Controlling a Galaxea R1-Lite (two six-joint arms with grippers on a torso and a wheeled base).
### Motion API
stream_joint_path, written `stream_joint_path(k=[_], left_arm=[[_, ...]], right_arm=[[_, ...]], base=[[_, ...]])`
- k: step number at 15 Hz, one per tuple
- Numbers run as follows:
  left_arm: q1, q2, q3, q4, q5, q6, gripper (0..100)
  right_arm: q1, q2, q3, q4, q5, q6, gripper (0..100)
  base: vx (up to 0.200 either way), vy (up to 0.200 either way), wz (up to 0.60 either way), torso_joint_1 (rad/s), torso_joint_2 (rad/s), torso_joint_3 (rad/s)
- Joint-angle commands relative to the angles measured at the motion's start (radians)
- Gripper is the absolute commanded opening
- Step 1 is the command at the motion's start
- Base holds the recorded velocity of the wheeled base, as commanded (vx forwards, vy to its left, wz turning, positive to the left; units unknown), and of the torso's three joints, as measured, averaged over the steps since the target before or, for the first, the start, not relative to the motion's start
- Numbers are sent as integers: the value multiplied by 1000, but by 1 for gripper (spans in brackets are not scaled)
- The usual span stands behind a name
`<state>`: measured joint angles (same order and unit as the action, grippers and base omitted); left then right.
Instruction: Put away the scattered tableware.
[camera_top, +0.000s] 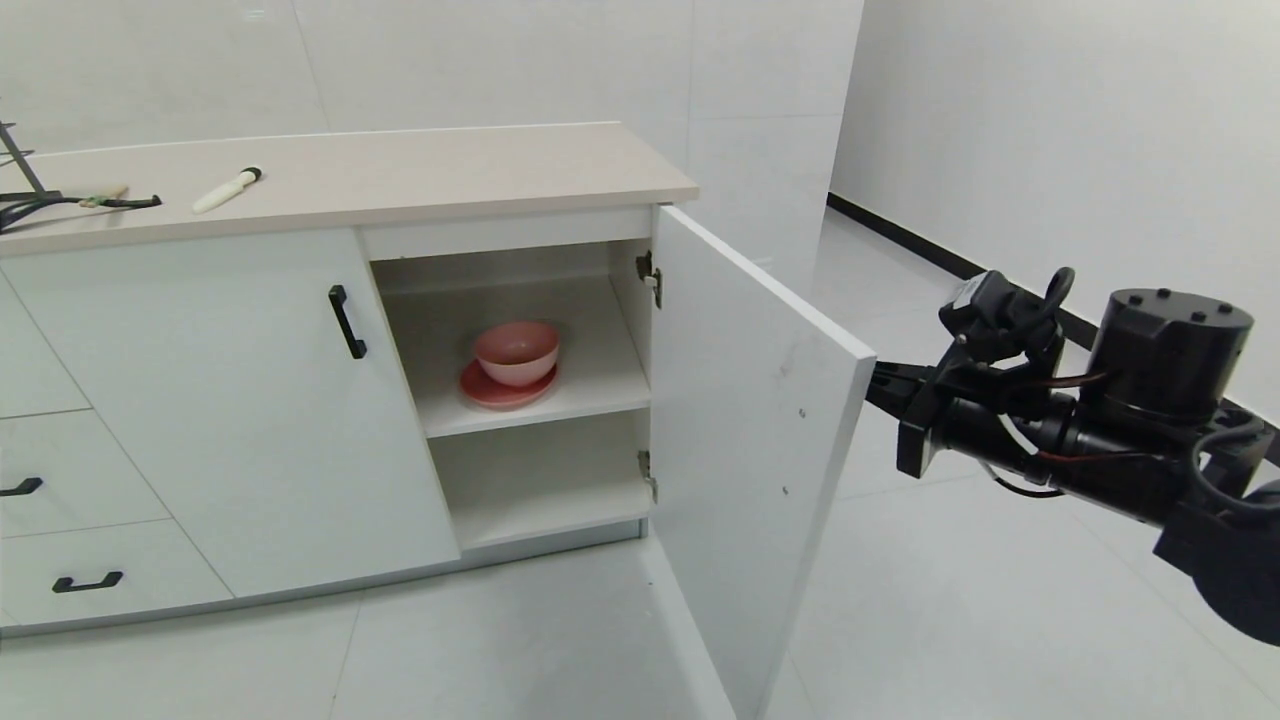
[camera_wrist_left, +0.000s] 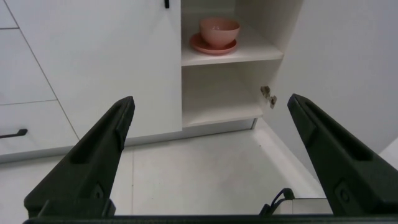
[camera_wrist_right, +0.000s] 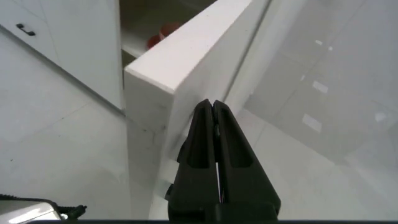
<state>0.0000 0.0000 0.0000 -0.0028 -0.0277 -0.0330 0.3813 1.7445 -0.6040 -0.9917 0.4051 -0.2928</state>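
Note:
A pink bowl rests on a pink plate on the cabinet's upper shelf. The left wrist view also shows the bowl and plate. The cabinet's right door stands wide open. My right gripper is shut on nothing, its tips at the outer side of the door near its free edge; the right gripper points at that edge. My left gripper hangs open over the floor in front of the cabinet, with nothing between its fingers.
On the countertop lie a white-handled utensil and black rack parts at the far left. The cabinet's left door carries a black handle. Drawers sit further left. White floor spreads before the cabinet.

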Motion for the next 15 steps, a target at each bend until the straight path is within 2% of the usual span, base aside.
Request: stream_joint_path(k=[1,5,9,13,15], left_arm=[[0,0,0,0,0,-1,100],[0,0,0,0,0,-1,100],[0,0,0,0,0,-1,100],[0,0,0,0,0,-1,100],[0,0,0,0,0,-1,100]], right_arm=[[28,-5,4,-1,1,0,0],[84,3,-13,-1,1,0,0],[148,84,-89,-15,1,21,0],[208,178,-122,-97,1,53,0],[238,241,-180,-153,3,72,0]], base=[[0,0,0,0,0,0],[0,0,0,0,0,0],[0,0,0,0,0,0],[0,0,0,0,0,0],[0,0,0,0,0,0]])
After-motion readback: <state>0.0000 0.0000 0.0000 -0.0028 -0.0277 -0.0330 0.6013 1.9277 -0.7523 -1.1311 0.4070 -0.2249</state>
